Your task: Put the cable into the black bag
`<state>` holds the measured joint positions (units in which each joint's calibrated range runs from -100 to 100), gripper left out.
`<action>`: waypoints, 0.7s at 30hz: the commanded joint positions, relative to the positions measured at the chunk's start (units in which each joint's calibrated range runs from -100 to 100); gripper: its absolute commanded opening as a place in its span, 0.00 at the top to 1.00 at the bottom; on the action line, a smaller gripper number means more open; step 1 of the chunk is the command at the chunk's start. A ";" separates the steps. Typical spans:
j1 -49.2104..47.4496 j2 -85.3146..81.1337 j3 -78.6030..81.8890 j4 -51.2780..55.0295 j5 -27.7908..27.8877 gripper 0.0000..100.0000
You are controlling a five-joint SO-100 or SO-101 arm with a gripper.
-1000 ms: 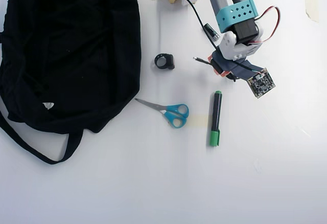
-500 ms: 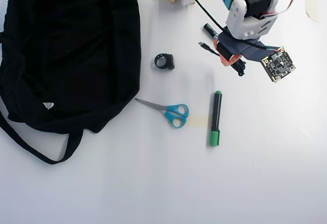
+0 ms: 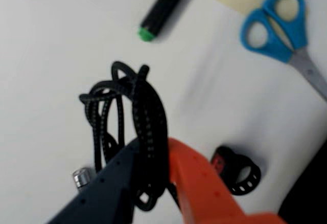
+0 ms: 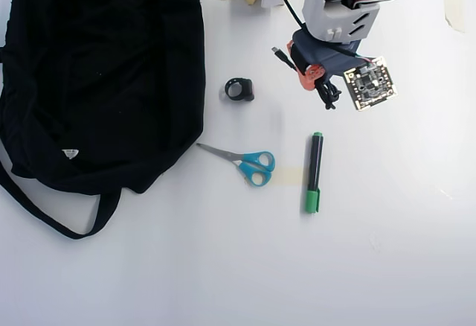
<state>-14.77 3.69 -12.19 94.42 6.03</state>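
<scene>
At the top of the overhead view, the gripper (image 4: 321, 80) is pinching the coiled black cable (image 3: 134, 127) between its jaws, lifted off the table, the bundle's long axis pointing toward 12 o'clock in the wrist view. Loose loops are dangling and may snag or slip while crossing toward 9 o'clock in the overhead view to the black bag (image 4: 104, 73)

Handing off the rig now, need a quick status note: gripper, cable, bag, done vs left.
Gripper: jaws shut on the coiled black cable, which is lifted off the table.
In the overhead view the arm is at top centre-right and the cable hangs below the wrist.
Black bag lies at the left, apart from the arm; no cable is in it.
Done: cable picked up.
Left: carry it left over the black strap ring, then release it into the bag.
</scene>
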 commanded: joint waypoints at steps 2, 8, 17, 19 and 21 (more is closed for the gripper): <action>5.42 -3.03 -2.82 -0.19 -0.16 0.98; 10.80 -3.11 -2.82 -0.62 -0.11 0.98; 17.54 -3.11 -3.00 -0.79 0.68 0.98; 19.48 -3.11 -3.90 -0.79 0.21 0.98; 21.20 -3.11 -4.98 -0.79 0.21 0.98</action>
<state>3.45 3.69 -13.21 94.33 6.52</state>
